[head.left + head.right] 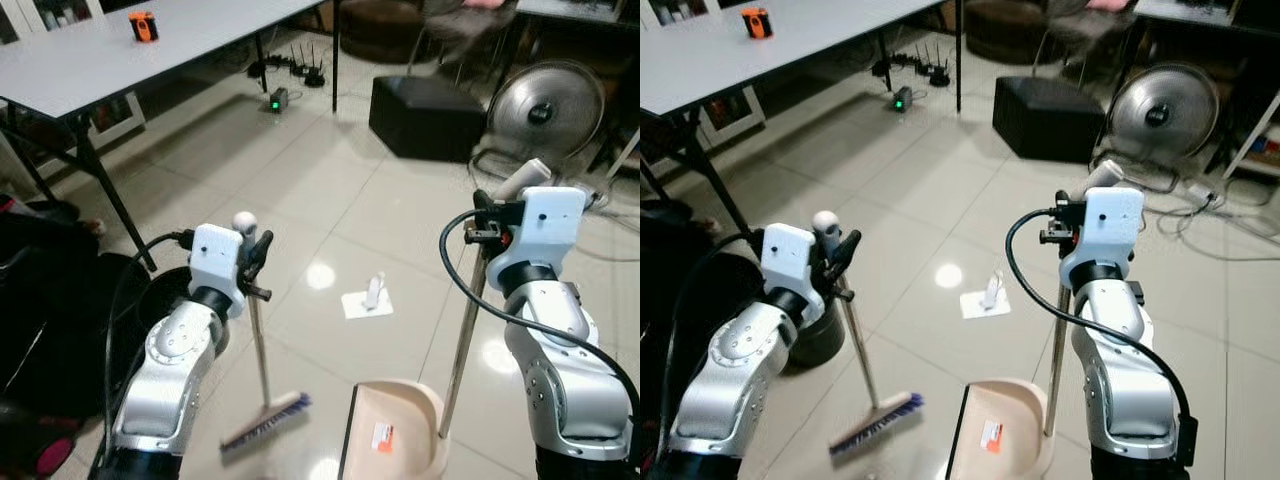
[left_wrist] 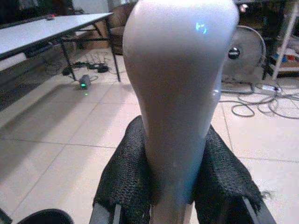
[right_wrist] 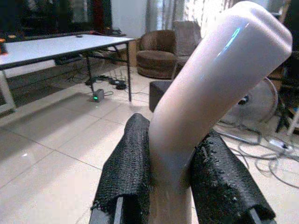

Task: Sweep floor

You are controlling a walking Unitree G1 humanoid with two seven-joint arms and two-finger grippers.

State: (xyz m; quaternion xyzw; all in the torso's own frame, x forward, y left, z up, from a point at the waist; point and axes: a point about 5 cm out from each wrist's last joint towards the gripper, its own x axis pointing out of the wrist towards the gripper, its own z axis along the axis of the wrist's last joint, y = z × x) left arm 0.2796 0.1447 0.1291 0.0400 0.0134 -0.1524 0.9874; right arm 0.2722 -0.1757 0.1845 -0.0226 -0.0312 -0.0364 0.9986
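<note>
1. We hold the broom in our left gripper: the padded fingers are clamped on either side of the pale handle just under its rounded knob, and the bristle head rests on the tiled floor between our arms, tilted a little.

2. Our right gripper is closed the same way around the top of the dustpan handle, fingers pressing both sides of the bent grip. The pan sits on the floor just ahead of our right arm, mouth facing left, with a small orange scrap lying inside it.

3. And there's the target: a white scrap of litter on the tiles, ahead of us and between the two tools, clear of both the bristles and the pan lip.

4. So we judge the step to be the approach. Both tools are in hand, and the litter is not yet touched.

5. The next move calls for reaching the broom head out beyond the litter and drawing it back toward the pan, while the right arm keeps the pan lip flat on the floor and lined up with the stroke.

6. Worth watching: the table legs and dark bin to our left, and the fan with its loose cables on the right.
</note>
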